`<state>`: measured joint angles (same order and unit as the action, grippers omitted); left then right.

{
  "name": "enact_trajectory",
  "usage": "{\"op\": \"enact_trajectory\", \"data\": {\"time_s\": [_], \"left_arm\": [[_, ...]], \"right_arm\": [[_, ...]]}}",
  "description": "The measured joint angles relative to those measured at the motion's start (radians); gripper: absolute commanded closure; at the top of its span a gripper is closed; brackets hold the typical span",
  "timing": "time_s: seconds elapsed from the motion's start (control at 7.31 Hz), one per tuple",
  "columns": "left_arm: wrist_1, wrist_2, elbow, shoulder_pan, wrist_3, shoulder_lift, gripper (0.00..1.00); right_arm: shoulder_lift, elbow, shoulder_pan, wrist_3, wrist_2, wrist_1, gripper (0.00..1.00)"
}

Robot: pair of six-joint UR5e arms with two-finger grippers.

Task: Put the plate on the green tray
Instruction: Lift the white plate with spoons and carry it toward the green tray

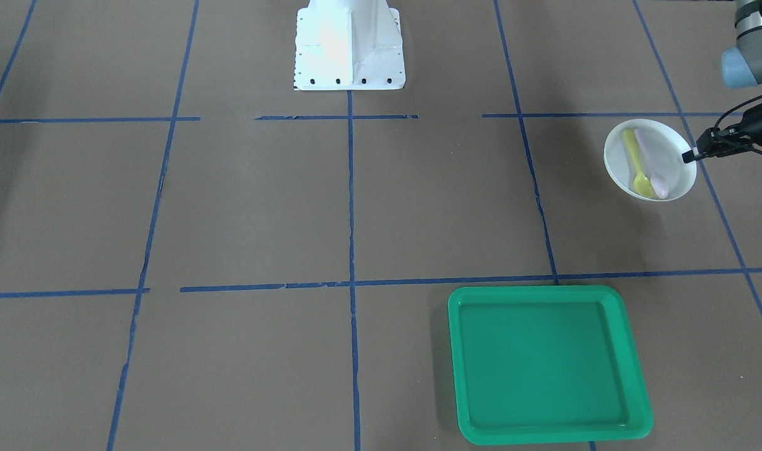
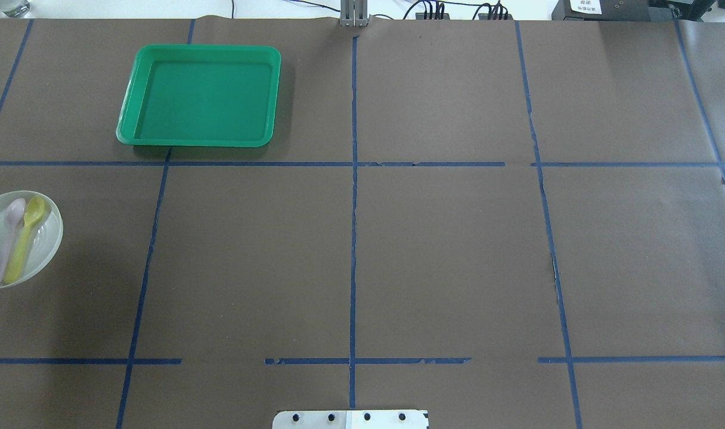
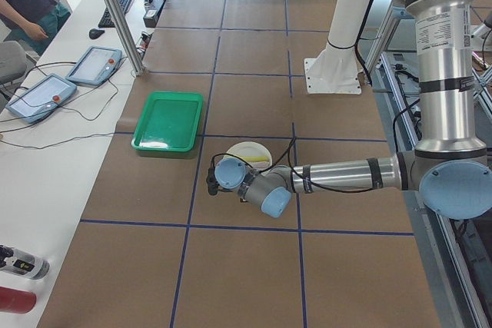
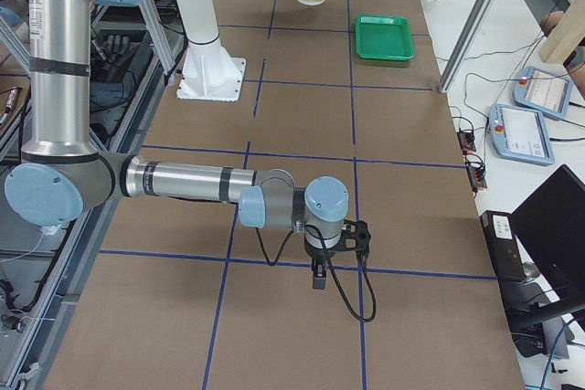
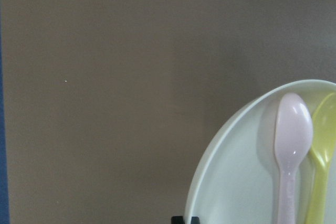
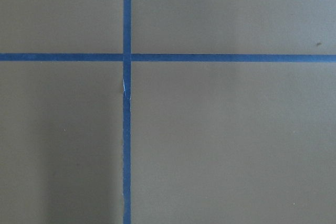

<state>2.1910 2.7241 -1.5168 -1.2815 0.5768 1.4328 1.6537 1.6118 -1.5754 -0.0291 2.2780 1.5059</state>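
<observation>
A small white plate (image 1: 674, 164) is held above the brown tabletop (image 1: 262, 207), well apart from the bright green tray (image 1: 547, 363), with a blue tape line (image 1: 638, 274) running between them. A yellow spoon (image 1: 635, 160) and a pink spoon (image 1: 652, 166) lie side by side in the plate. The front-facing view shows the left claw (image 1: 690, 155), its tip clamped on the plate's rim. The overhead view shows the plate cut off at its left edge and no arm. The left wrist view shows both spoon bowls up close and a sliver of dark fingertip (image 5: 185, 219) by the rim. The right claw (image 4: 317, 279) appears only in the view from the robot's right, low over the tabletop and far from the plate, so whether it is apart or together cannot be told. Its wrist camera sees only crossing tape lines.
</observation>
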Motion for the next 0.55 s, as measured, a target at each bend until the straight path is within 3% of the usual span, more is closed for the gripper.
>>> {"op": "enact_trajectory", "data": {"time_s": [0.27,0.55], "left_arm": [[-0.093,0.038,0.008,-0.024,0.068,0.122,1.00],[-0.121,0.025,0.098,-0.013,0.221,0.307,1.00]], "right_arm": [[0.000,0.000,0.000,0.000,0.000,0.000,0.00],[0.000,0.000,0.000,0.000,0.000,0.000,0.00]]}}
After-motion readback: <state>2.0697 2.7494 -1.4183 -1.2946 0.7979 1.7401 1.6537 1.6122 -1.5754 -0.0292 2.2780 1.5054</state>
